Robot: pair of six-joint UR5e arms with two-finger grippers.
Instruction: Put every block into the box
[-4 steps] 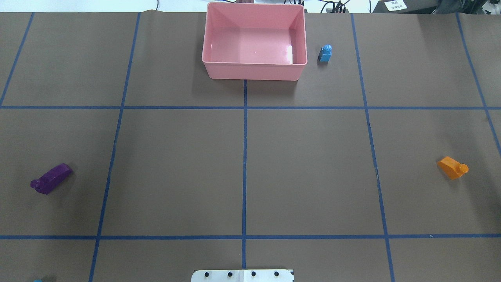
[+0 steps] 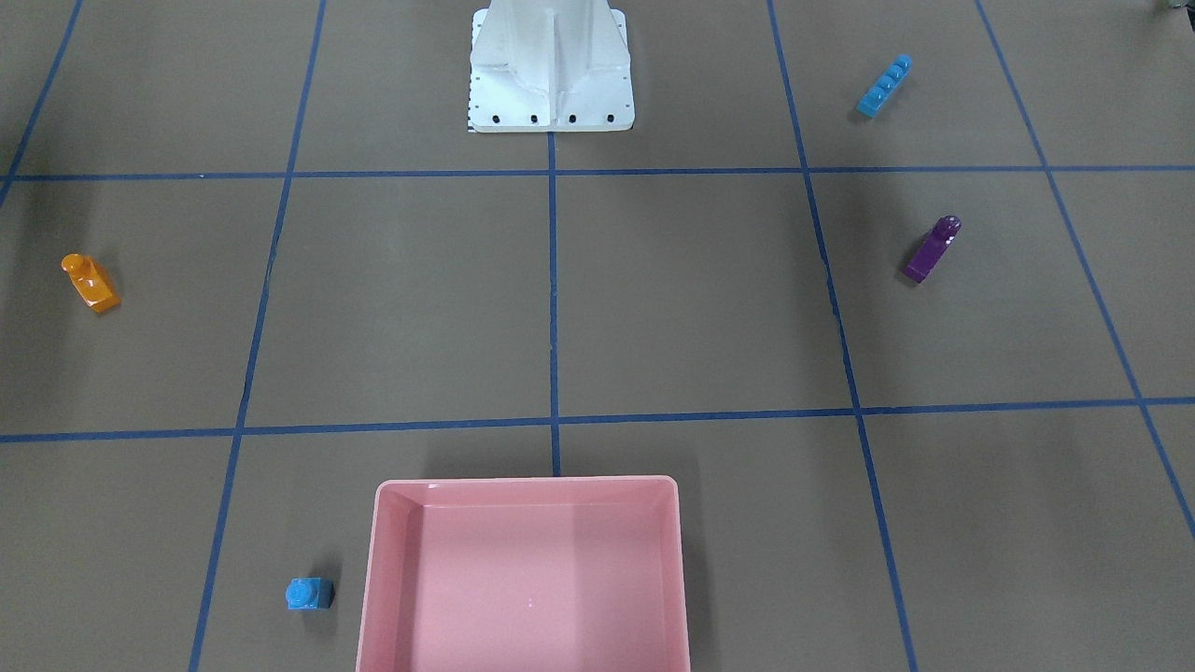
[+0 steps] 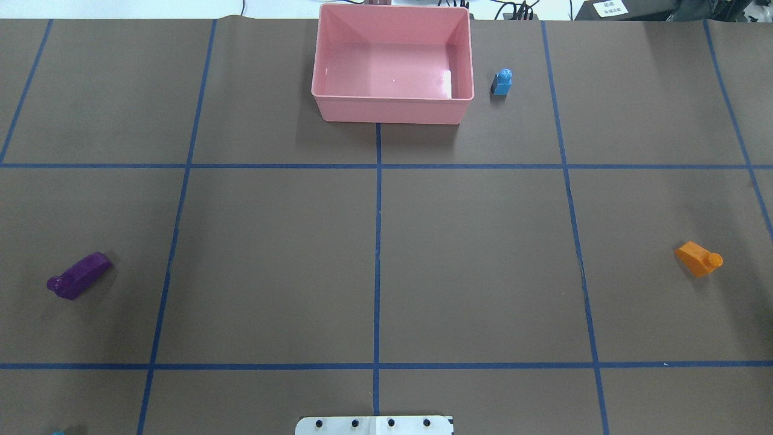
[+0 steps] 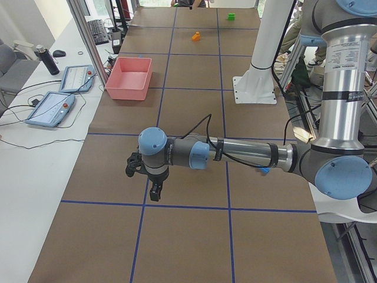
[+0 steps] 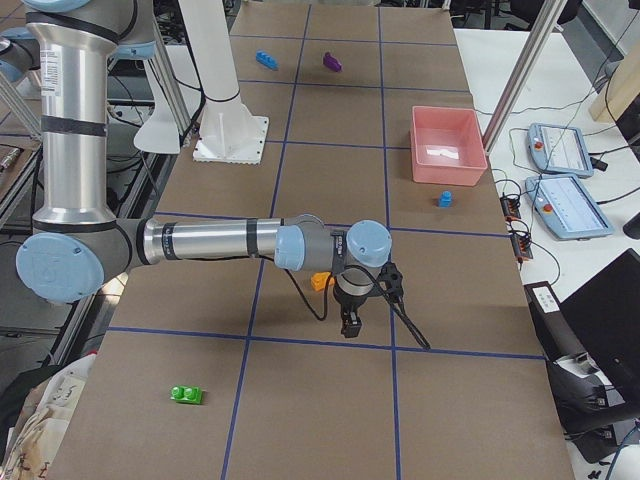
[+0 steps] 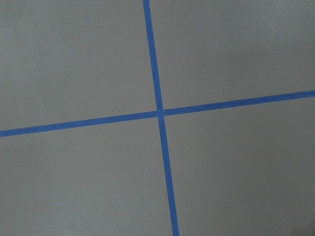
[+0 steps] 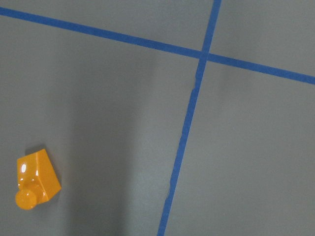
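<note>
The pink box (image 3: 392,112) stands empty at the table's far middle. The small light-blue block (image 3: 502,81) stands just right of it. The purple block (image 3: 78,275) lies at the left, the orange block (image 3: 697,258) at the right, also in the right wrist view (image 7: 35,180). The long light-blue block (image 2: 883,86) lies near the robot's left. The green block (image 5: 186,395) lies further right than the orange one. My left gripper (image 4: 154,193) and right gripper (image 5: 350,322) hang over bare table beyond the tables' ends; I cannot tell whether they are open or shut.
The white robot base (image 2: 551,84) stands at the near middle edge. Blue tape lines (image 3: 377,241) cross the brown table cover. Control tablets (image 5: 560,150) lie beside the table behind the box.
</note>
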